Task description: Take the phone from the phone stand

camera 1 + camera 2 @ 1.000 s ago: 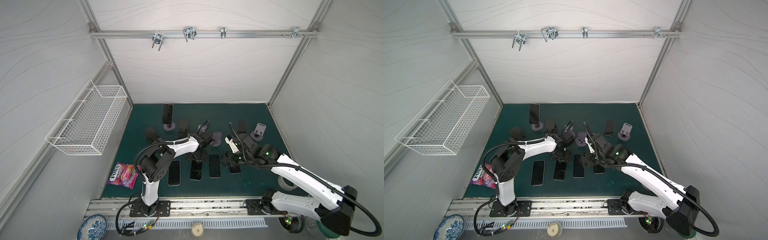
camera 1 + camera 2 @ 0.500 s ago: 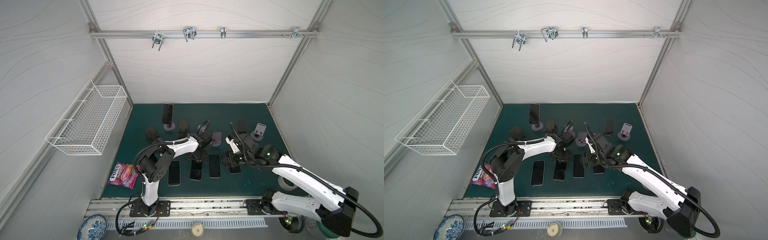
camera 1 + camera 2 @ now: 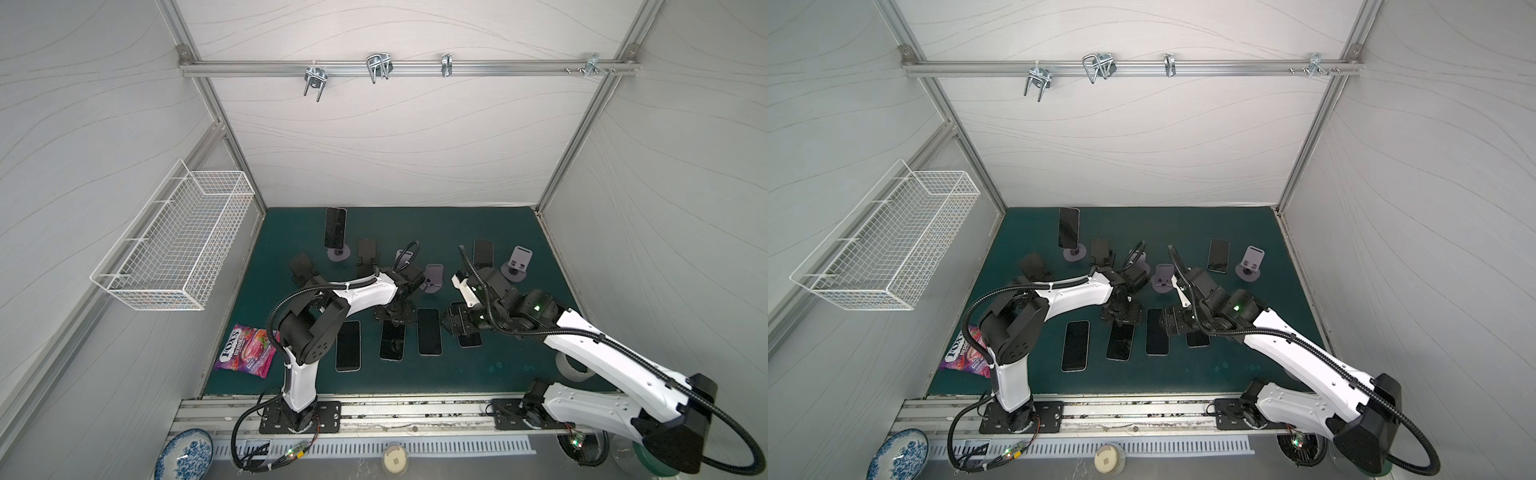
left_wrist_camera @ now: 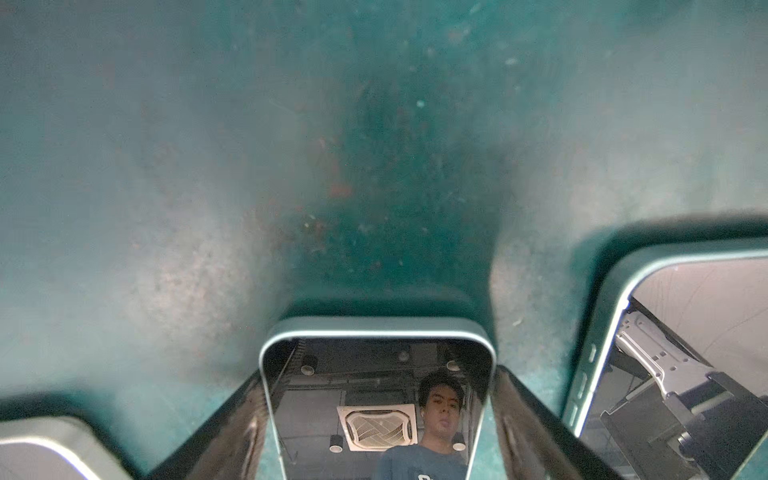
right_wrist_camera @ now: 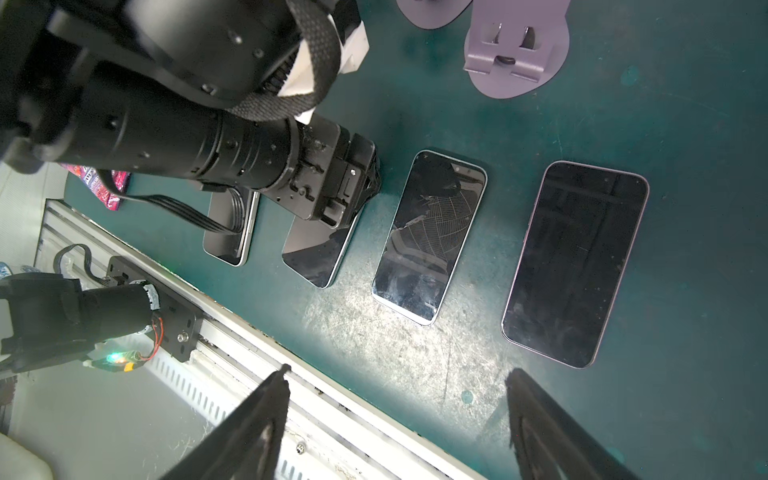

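Pincer-side, found left pincer (image 4: 376,372) closed on the side edges of a flat phone (image 4: 376,415) and right pincer (image 5: 399,369) open, empty; counted four phones (image 5: 430,237) laid on table (image 5: 415,353), noted upright phone (image 3: 335,226) still in phone stand (image 3: 338,254) at back.

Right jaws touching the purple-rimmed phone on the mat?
Apart. Right wrist view: the right gripper hangs open, bare mat between its fingertips and the purple-rimmed phone.
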### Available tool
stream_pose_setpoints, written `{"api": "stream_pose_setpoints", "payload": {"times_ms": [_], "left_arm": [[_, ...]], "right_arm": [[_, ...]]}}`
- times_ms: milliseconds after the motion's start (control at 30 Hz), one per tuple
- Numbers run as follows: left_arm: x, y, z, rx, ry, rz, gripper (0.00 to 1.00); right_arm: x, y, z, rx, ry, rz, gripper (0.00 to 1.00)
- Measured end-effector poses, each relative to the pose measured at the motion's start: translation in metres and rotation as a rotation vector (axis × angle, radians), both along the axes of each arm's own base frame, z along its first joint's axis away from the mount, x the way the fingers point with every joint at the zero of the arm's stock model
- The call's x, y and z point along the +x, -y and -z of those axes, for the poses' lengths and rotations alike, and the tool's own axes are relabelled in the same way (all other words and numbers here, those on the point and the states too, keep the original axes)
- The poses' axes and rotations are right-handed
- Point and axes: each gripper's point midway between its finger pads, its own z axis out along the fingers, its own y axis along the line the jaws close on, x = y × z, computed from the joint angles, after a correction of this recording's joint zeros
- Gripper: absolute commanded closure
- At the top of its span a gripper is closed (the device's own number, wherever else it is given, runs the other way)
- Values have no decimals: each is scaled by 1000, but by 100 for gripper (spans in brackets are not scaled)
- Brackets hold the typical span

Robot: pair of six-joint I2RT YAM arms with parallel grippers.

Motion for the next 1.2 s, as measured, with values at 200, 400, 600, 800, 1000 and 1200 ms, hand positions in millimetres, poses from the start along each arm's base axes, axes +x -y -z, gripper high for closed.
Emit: {"api": "stream_pose_setpoints", "payload": {"times_ms": [200,400,600,800,1000,1200], "left_arm": [[1,-1,-1,5,7,3,18],[6,1,-3,-2,31,5,18],[10,2,-13,-17,65,6,18],[12,1,-16,-15,80,11,18],[17,0,-25,-11,114,22,19],[28,3,-47,-26,184,53,20]], "right_arm": [[0,1,0,-2,-2,0,13],[-1,1,2,-7,-9,-1,7],[-4,1,11,-36,-43,-6,5],[-4,1,11,-36,-45,-6,5],[-4,1,11,-36,-45,-7,7],[-5,0,10,-31,-49,-10,10]]}}
